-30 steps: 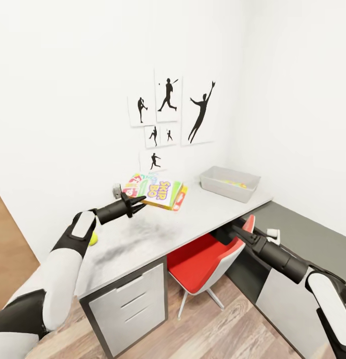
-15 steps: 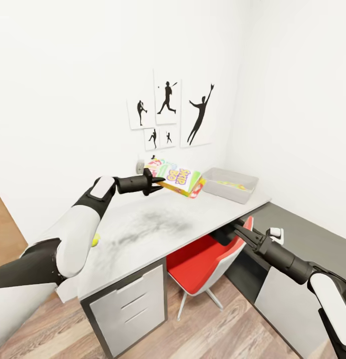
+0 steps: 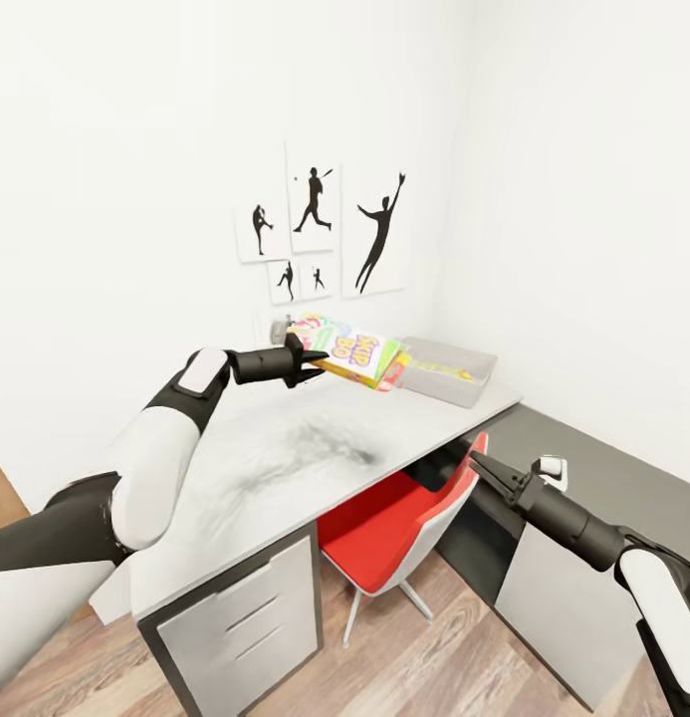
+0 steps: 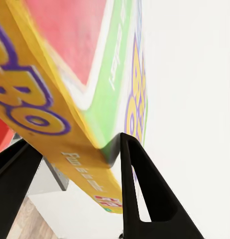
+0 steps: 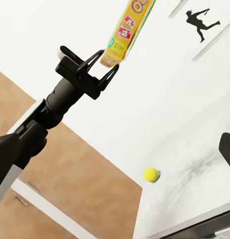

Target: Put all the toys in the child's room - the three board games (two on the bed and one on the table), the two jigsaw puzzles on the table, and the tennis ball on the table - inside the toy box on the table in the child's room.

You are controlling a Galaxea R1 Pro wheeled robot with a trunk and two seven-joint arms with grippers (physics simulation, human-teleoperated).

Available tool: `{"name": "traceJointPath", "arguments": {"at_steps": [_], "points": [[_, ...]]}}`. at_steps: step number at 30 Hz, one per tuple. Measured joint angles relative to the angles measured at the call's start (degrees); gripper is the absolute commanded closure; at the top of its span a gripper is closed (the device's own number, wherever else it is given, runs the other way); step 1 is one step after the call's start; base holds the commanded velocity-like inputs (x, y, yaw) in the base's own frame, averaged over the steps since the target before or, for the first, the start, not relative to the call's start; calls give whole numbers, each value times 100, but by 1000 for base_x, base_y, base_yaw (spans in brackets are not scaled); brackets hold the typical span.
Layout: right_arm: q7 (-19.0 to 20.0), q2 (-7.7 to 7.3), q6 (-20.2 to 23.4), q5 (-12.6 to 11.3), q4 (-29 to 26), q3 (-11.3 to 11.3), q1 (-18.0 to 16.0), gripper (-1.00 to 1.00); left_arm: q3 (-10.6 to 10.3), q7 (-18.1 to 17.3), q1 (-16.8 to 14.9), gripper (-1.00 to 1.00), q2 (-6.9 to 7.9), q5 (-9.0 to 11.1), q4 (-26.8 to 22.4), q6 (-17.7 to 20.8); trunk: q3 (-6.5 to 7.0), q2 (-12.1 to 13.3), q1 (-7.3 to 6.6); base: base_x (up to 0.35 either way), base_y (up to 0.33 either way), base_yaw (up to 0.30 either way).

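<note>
1. Games (image 3: 352,354), a stack of flat printed boxes, hang in the left claw (image 3: 307,364) above the worktop's (image 3: 285,458) back edge, just short of the toy box (image 3: 446,369) at the back right corner. The left wrist view shows the fingers (image 4: 145,189) pinching the yellow box (image 4: 55,129) by one corner only, so the stack juts out sideways. That grip looks thin; the weight could lever the stack down or let it slide out.
2. How many boxes are stacked, and whether each one is truly clamped, I cannot tell. A loose one could drop onto the worktop before reaching the bin.
3. Sloping walls and something colourful already inside the toy box mean the stack could catch the near rim or land propped on it, if released too early or too low.
4. Right claw (image 3: 481,468), its fingers parted and carrying nothing, sits low by the red chair (image 3: 394,528); a careless swing could knock the chair or the worktop's front edge.
5. Ball (image 5: 151,174) rests near the worktop's left end, by the edge, well apart from the bin. A nudge from the left arm could roll it off.
</note>
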Motion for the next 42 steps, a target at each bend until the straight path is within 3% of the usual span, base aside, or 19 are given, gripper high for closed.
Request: {"name": "traceJointPath", "arguments": {"at_steps": [4,7,9,13,19,24,26,28,36,38,40,42], "points": [[-13,-46,81,-29,-3,-80,35,-100,71,9,5,100,25,8,-4,-3,0,0,1,25,-2,0],[-59,-68,747,-55,-8,-304,-102,-100,86,16,10,100,13,14,1,-5,0,0,1,6,0,0],[-106,-94,1190,-97,-9,-481,-595,-100,96,33,11,100,-6,14,5,-11,1,1,1,2,0,0],[-590,-191,1485,-145,18,-574,-1760,-100,96,30,12,100,-30,14,17,-21,1,0,1,0,0,0],[-1432,-495,1487,-294,288,-536,-2681,-100,107,0,11,100,-19,7,15,-13,1,0,1,0,0,0],[-1715,-567,1485,-351,1845,-146,-3722,-100,119,-1,11,100,-25,8,4,-14,1,1,0,60,0,0],[-2056,-568,1484,-357,2932,153,-4358,-100,121,5,12,100,-35,4,3,-17,1,1,-1,225,0,0],[-2327,-552,1485,-378,3410,328,-4731,-100,117,10,12,100,-63,6,-12,-15,1,0,0,113,0,0],[-2474,-504,1485,-389,3592,426,-5002,-100,122,17,11,100,-101,6,-23,-20,1,0,1,26,0,0],[-2478,-530,1485,-420,3494,539,-5004,-100,120,17,12,100,-104,3,-24,-18,1,0,1,3,0,0],[-2480,-565,1486,-707,3040,861,-4996,-100,121,17,10,100,-105,5,-23,-17,1,0,1,1,0,0],[-2494,-624,1502,-1399,2367,1236,-4958,-100,114,20,6,100,-145,10,-23,-21,1,-1,1,0,0,0]]}}
